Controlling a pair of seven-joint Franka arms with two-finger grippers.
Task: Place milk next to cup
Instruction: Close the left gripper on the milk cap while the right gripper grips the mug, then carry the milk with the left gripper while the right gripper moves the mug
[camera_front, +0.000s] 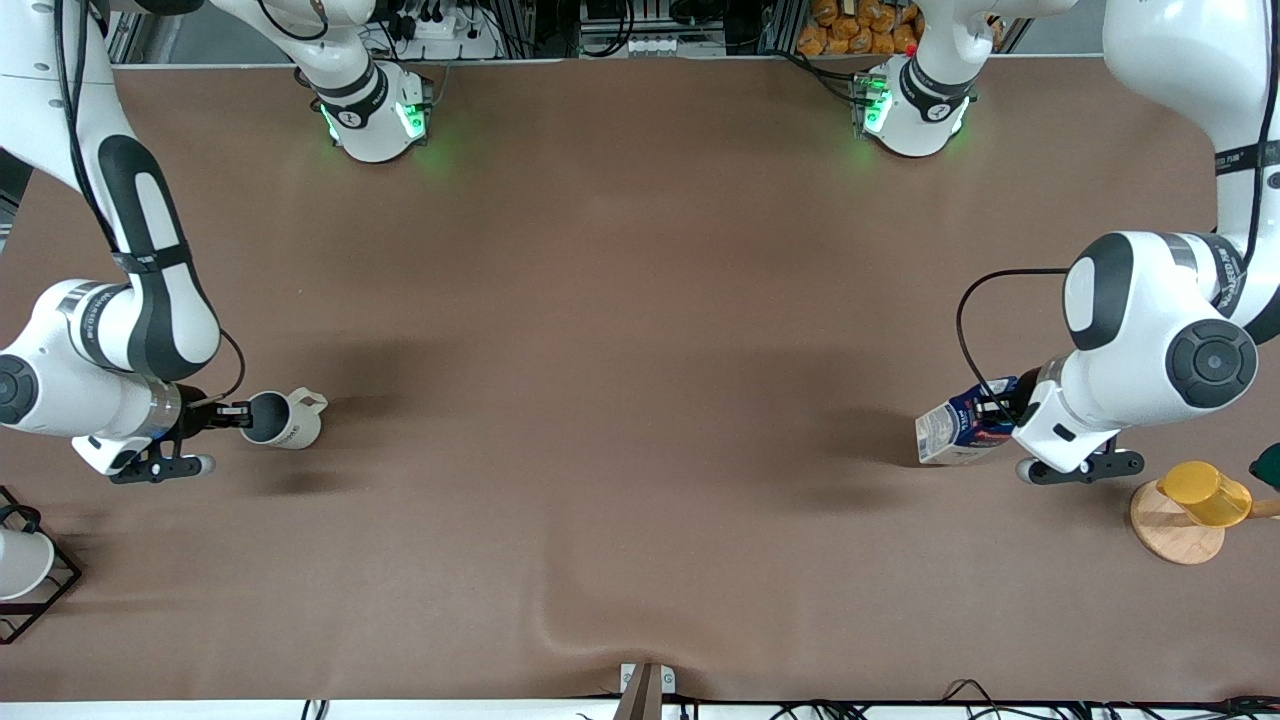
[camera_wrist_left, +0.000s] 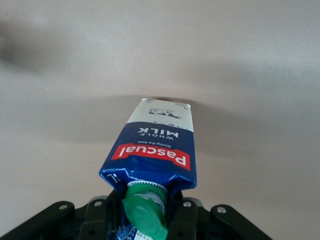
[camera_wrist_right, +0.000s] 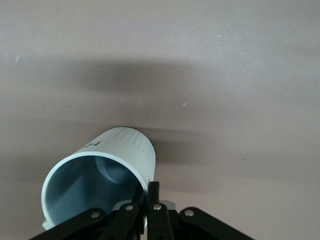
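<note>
I have the left hand (camera_front: 1003, 408) clamped on the tilted milk (camera_front: 962, 424) at its cap end, the right hand (camera_front: 236, 412) pinching the cup (camera_front: 285, 419) rim, the two well apart at opposite worktop (camera_front: 640, 330) ends.

cup (camera_front: 285, 418) right arm's end | milk (camera_front: 958, 434) left arm's end
</note>
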